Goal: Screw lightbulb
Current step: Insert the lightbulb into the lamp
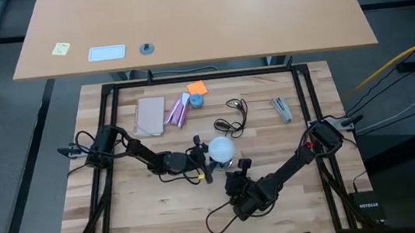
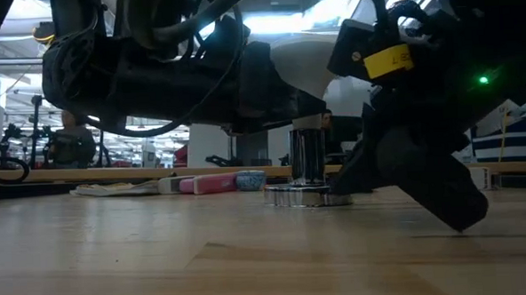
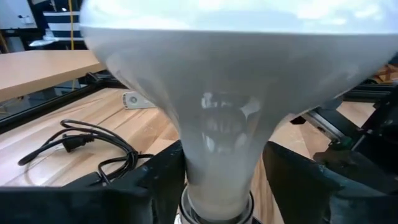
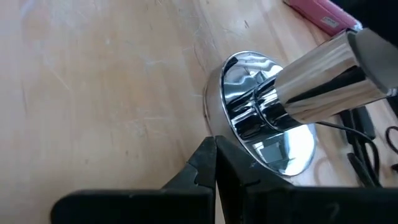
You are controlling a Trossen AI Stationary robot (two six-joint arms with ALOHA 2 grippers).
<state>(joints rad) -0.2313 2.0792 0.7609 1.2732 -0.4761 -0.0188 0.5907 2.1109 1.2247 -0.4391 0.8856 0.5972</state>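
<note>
Threading step. Lightbulb (image 1: 221, 148) seated upright in socket (image 4: 264, 134), table centre. Left gripper (image 1: 206, 162) at its 9 o'clock, fingers flanking neck; contact unclear. Right gripper (image 4: 216, 167) pressed together at socket's rim. Next: pinch neck, rotate.

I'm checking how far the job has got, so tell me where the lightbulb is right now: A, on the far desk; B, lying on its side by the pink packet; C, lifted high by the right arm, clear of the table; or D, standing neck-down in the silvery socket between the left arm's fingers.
D: the lightbulb tapers down into the socket, with the left gripper fingers on either side of its neck.
</note>
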